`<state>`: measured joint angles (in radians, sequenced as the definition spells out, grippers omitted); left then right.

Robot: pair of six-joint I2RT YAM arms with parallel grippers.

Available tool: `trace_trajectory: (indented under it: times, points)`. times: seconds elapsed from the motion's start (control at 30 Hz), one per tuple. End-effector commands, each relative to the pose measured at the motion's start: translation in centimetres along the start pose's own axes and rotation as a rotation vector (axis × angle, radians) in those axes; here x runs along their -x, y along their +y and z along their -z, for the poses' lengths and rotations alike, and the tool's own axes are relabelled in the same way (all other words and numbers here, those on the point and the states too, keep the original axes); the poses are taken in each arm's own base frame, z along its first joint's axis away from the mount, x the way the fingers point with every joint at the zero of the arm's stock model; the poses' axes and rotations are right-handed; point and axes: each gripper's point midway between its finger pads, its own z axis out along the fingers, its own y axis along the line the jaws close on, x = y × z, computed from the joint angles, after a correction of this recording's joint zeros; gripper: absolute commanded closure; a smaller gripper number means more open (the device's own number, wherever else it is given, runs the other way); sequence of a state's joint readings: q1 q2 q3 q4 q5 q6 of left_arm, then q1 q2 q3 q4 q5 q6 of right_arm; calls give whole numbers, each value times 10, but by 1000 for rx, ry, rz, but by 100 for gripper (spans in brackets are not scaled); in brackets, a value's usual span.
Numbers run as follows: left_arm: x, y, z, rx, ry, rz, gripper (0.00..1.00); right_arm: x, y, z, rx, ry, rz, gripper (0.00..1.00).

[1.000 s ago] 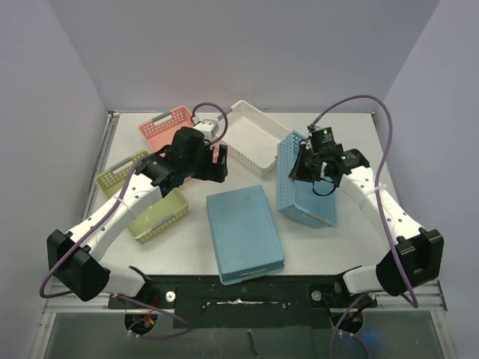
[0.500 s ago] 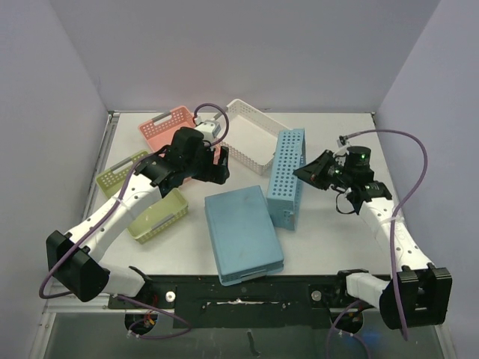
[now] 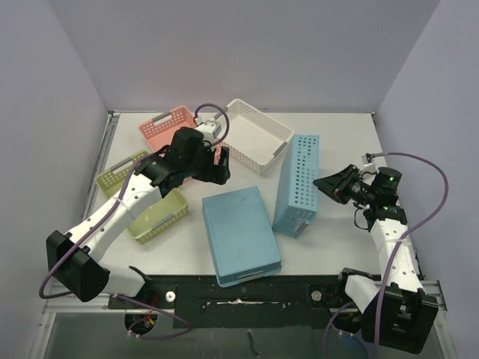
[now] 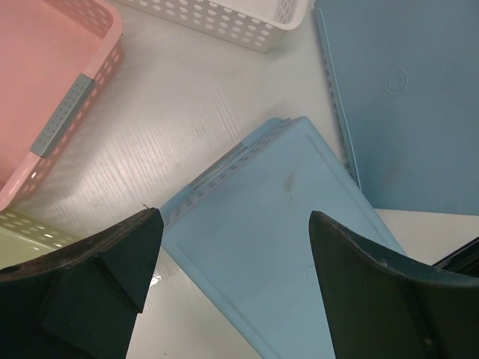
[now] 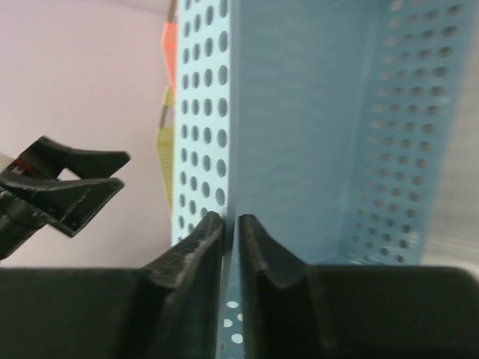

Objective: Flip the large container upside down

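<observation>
A large blue perforated container (image 3: 298,183) stands on its long side right of centre, its opening facing right. My right gripper (image 3: 323,182) is shut on its upper rim. In the right wrist view the jaws (image 5: 230,218) pinch the thin blue wall (image 5: 299,134). A second, lighter blue container (image 3: 239,232) lies upside down in the middle. My left gripper (image 3: 215,172) is open and empty above its far corner. The left wrist view shows that corner (image 4: 284,224) between the spread fingers (image 4: 97,277), and the bottom of the standing container (image 4: 404,97) beyond.
A pink basket (image 3: 166,126) and a white basket (image 3: 258,136) sit at the back. A green basket (image 3: 150,202) lies at the left under the left arm. The pink basket (image 4: 45,82) and the white basket (image 4: 224,19) also show in the left wrist view.
My right arm has drawn back to the right with the blue container's rim in it. The container has swung over and shifted right, and now stands on its side. The left arm has not moved.
</observation>
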<state>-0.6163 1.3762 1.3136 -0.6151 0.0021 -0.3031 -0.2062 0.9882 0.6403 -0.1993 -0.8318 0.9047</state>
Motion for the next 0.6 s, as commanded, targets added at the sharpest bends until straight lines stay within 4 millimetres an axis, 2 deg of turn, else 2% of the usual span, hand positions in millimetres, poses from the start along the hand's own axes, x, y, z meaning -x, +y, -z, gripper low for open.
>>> trace_trajectory:
  times: [0.0, 0.07, 0.17, 0.2, 0.27, 0.37, 0.47, 0.57]
  points:
    - [22, -9, 11, -42, -83, -9, 20, -11, -62, 22, -273, 23, -15, 81]
    - [22, -10, 11, -45, -83, -10, 20, -6, -70, 29, -322, -6, -11, 78]
    - [22, -10, 11, -45, -81, -10, 20, 2, -85, 40, -428, -47, -15, 53]
    - [21, -10, 10, -46, -81, -11, 20, 4, -89, 44, -470, -60, -16, 48]
    - [20, -9, 10, -45, -78, -12, 20, 11, -99, 53, -557, -89, -13, 42]
    - [18, -9, 11, -42, -68, -11, 20, 23, -109, 72, -700, -147, -1, 38]
    - [8, -5, 12, -28, -40, -14, 20, 40, -101, 91, -774, -226, 44, 37]
    - [-1, -1, 13, -18, -23, -11, 20, 58, -69, 102, -728, -305, 134, 33]
